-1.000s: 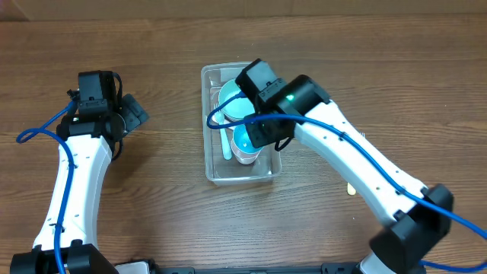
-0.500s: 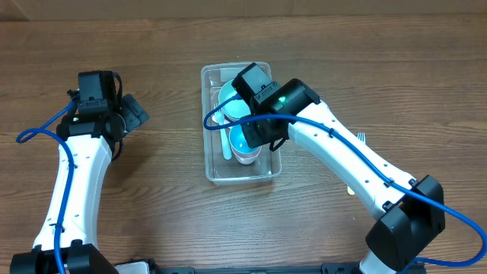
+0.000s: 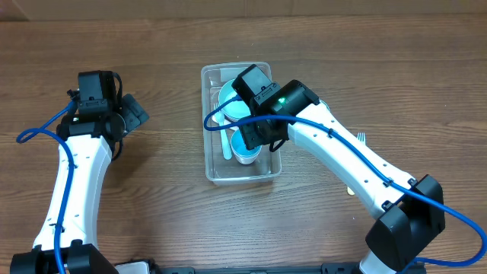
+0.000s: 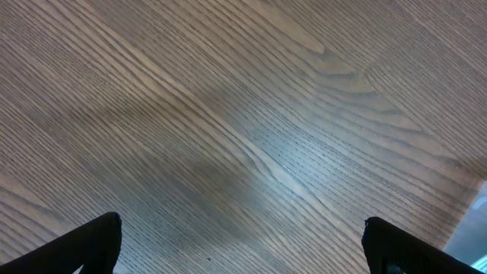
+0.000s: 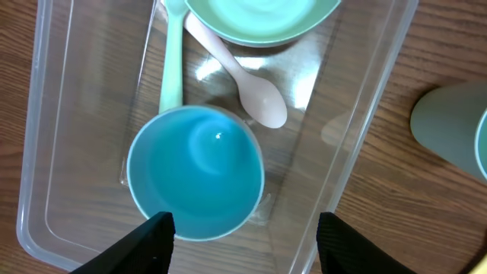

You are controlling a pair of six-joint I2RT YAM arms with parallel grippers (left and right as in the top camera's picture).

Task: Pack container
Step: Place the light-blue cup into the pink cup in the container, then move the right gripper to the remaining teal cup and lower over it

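The container [image 5: 46,190] is a clear rectangular tub in the middle of the table [image 3: 240,173]. Inside it a bright blue cup [image 5: 195,173] stands upright, with a pale green bowl [image 5: 259,19] at the far end. Between them lie a cream spoon [image 5: 255,95] and a pale green utensil handle [image 5: 173,61]. My right gripper [image 5: 243,240] hangs open just above the blue cup, its fingers apart and gripping nothing. In the overhead view it covers part of the tub [image 3: 255,135]. My left gripper [image 4: 243,243] is open over bare wood, well left of the tub [image 3: 133,114].
A pale green cup [image 5: 456,129] stands on the table just right of the tub. A fork [image 3: 361,138] and a cream utensil [image 3: 351,189] lie on the wood further right, partly under my right arm.
My right gripper shifted slightly left over the tub, then its fingers spread apart above the blue cup, which still stands inside. The left arm has not moved.
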